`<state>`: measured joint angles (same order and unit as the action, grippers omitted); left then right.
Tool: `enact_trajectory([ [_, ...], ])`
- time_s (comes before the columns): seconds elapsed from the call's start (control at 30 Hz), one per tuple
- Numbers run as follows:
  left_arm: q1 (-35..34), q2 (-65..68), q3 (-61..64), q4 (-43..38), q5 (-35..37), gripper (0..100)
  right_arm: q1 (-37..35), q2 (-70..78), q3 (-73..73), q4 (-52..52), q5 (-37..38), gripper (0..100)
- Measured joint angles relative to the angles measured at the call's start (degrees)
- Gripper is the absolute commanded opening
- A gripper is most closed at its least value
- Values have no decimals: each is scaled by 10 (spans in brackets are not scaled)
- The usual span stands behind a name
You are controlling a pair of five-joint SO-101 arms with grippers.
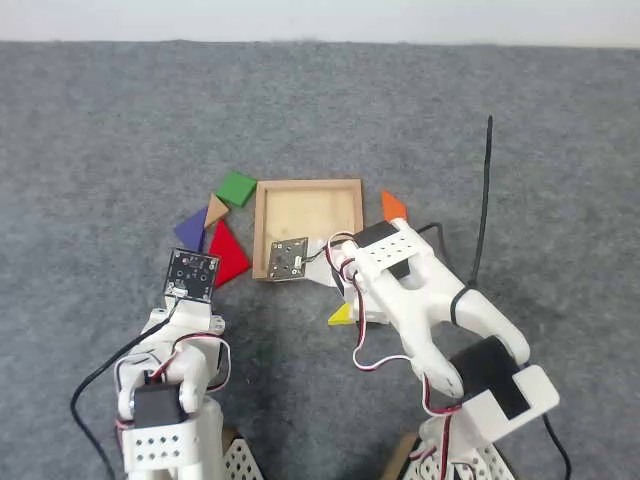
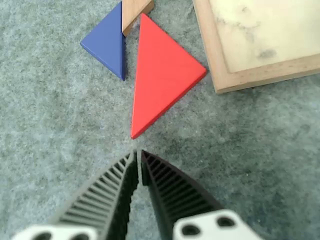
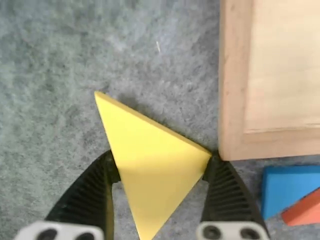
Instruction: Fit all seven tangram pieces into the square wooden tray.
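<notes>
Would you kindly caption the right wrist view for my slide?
Right hand grips the yellow triangle just outside the wooden tray.

Robotics lab bench: grey felt tabletop [image 1: 100,150], white wired arms [image 1: 430,310].

From above, my right arm [image 1: 420,290] covers most of the yellow triangle [image 1: 341,315] and one corner of the tray [image 1: 310,183]. At my right wrist, a blue piece [image 3: 290,187] and an orange piece [image 3: 306,212] run off the edge, so I cannot tell their shapes.
</notes>
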<state>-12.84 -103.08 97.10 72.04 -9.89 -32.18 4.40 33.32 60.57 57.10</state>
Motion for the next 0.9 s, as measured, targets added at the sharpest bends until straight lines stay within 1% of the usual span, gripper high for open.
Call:
enact_trajectory([
  [0.2,0,0,0,0,0,13,0,-4,-4,17,0,44],
  [0.37,0,0,0,0,0,13,12,2,-40,84,1,44],
  [0.43,0,0,0,0,0,13,17,10,-32,97,1,44],
  [0.5,0,0,0,0,0,13,28,8,-34,98,0,44],
  [0.77,0,0,0,0,0,13,25,10,-35,100,0,42],
  [0.87,0,0,0,0,0,13,26,10,-35,100,-5,4],
  [0.9,0,0,0,0,0,13,27,10,-35,100,-12,7],
])
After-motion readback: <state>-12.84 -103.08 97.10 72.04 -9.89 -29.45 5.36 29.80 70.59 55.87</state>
